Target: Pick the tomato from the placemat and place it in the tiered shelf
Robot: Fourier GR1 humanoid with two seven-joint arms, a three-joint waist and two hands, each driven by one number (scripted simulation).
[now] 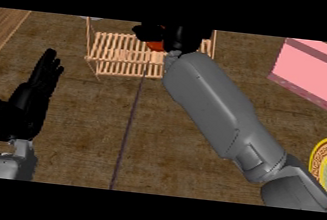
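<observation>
1. You can expect the tomato [154, 44] to be light, smooth and a little soft, so it may bruise or slip; take it around the middle, with fingers on opposite sides.
2. Your right hand [175, 37] is curled closed around the tomato; only a small orange-red part shows below the fingers.
3. The tomato, inside this hand, is above the wooden tiered shelf [124, 55], whose slats lie just below and to the left of the hand.
4. The pink placemat [314, 77] is well apart, to the right of this hand.
5. Your left hand [27, 98] rests open with fingers up, holding nothing.
</observation>
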